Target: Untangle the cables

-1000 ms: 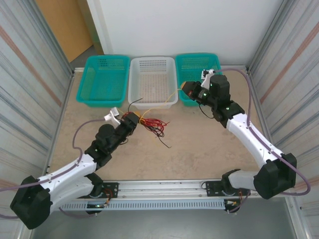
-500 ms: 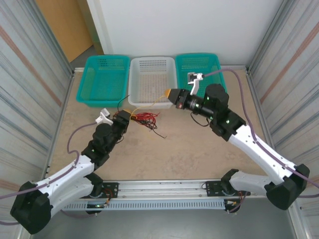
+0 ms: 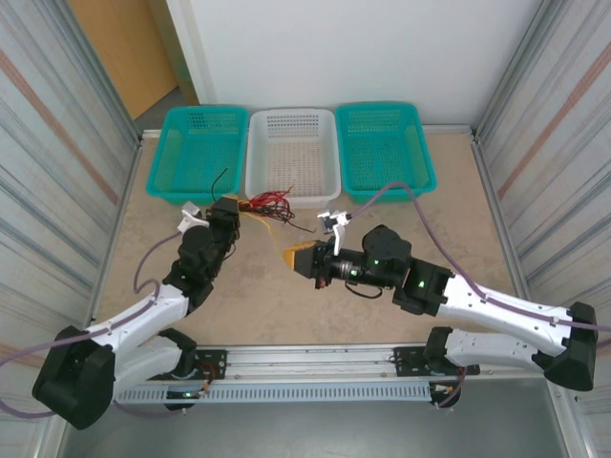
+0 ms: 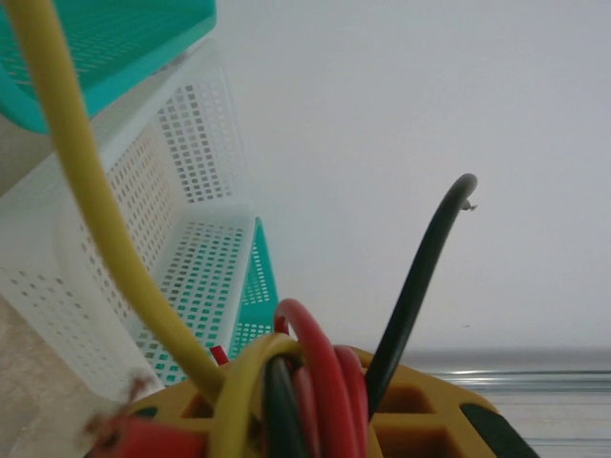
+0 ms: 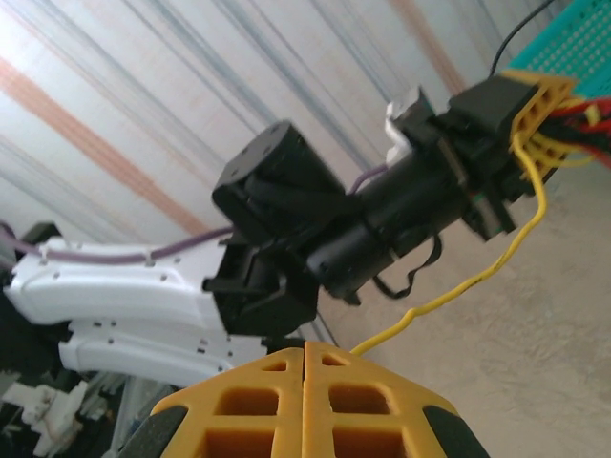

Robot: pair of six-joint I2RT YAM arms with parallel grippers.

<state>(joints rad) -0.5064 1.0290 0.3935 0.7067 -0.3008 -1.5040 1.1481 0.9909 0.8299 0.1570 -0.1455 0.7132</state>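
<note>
Right gripper [image 3: 294, 256] is drawing back nearward, jaws pinched together on thin yellow cable [image 4: 91, 205]; left gripper [image 3: 232, 208] is clamping red-black cable bundle [image 3: 269, 200] beside white perforated plastic basket [image 3: 292, 113].

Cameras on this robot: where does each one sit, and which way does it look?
Top external: high behind the bases, looking down at the table and three baskets; both arms show, with left end effector and right end effector.
Left wrist: on the left arm, looking past its own fingers and the cables at the white basket and wall.
Right wrist: on the right arm, looking over its shut fingers at the left arm.
Shared: both wrist views show the yellow cable.
</note>
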